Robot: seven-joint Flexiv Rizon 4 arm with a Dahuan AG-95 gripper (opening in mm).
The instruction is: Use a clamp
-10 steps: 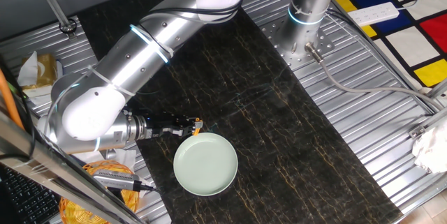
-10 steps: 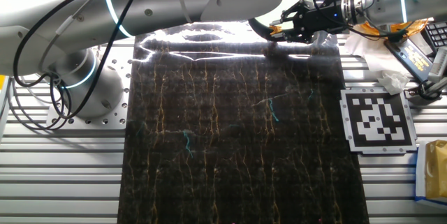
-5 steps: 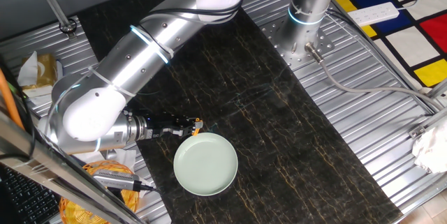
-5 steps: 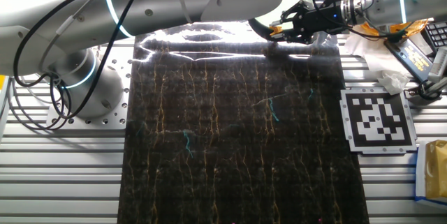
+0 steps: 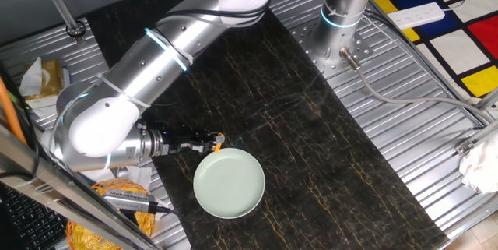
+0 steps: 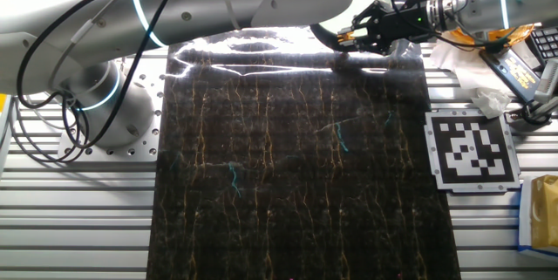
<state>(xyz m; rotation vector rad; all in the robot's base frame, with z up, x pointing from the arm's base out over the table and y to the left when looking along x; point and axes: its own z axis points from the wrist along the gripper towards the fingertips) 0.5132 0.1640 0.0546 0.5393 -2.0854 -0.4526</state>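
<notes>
Dark marbled surface (image 5: 311, 149), streaked with gold veins, laid over a ribbed metal bench. Silver Flexiv arm (image 5: 156, 63) sweeping down from its base near the far edge, bent low along one side of the mat. Pale green plate (image 5: 229, 183) lying flat near the mat's edge, seen only as a sliver of rim (image 6: 324, 34) behind the arm in the other fixed view. Black-and-white marker tag (image 6: 471, 150) flat on the bench beside the mat. Black gripper (image 5: 214, 140) reaching out horizontally from the wrist, tip just beside the plate's rim; same gripper (image 6: 350, 36) low over the mat's far edge in the other fixed view. Fingers (image 5: 204, 137) clenched around the clamp (image 5: 219, 139), a tiny orange-yellow clip held at their tip, right at the plate's rim. Whether touching the rim or just clear of it, cannot tell. Clamp (image 6: 347, 37) showing only as a small orange fleck in the other fixed view.
</notes>
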